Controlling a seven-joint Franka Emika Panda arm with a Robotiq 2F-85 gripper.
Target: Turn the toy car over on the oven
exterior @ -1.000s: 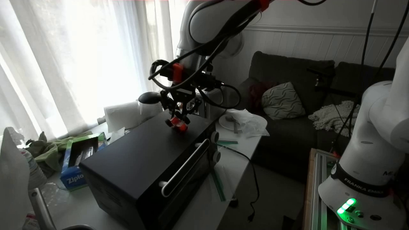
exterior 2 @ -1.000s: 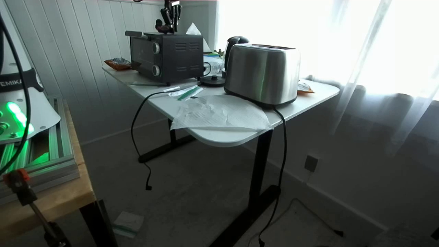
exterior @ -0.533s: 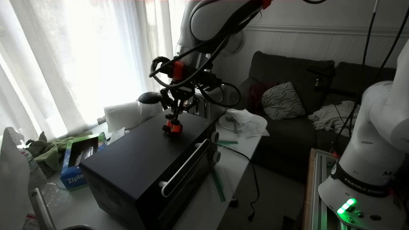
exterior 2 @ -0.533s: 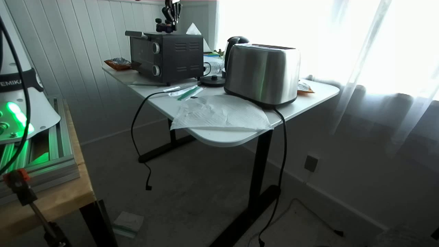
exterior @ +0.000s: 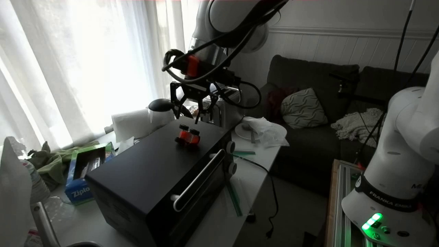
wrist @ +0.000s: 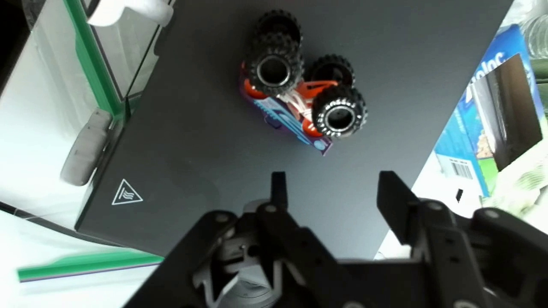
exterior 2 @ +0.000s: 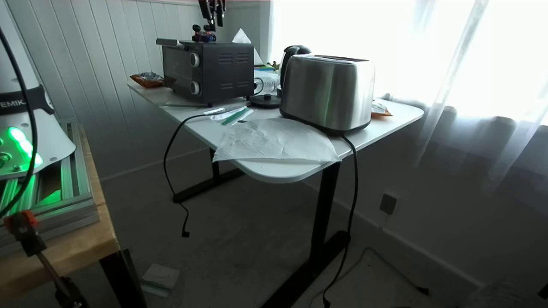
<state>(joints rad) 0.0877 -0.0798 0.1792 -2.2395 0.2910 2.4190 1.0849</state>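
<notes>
Toy car (exterior: 187, 136) now lies wheels-up toward the far end of the oven (exterior: 144, 168) in an exterior view; the tool (wrist: 334, 191) has just let go and risen away, fingers spread, so I reckon the flip is done.

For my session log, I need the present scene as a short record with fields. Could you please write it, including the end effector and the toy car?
toy car: lying on top of the oven, wheels up
end effector: open, apart from the toy car
oven: standing on the white table
silver toaster: on the same table
Ziploc box: next to the oven
task status: probably done, if wheels up is the goal
</notes>
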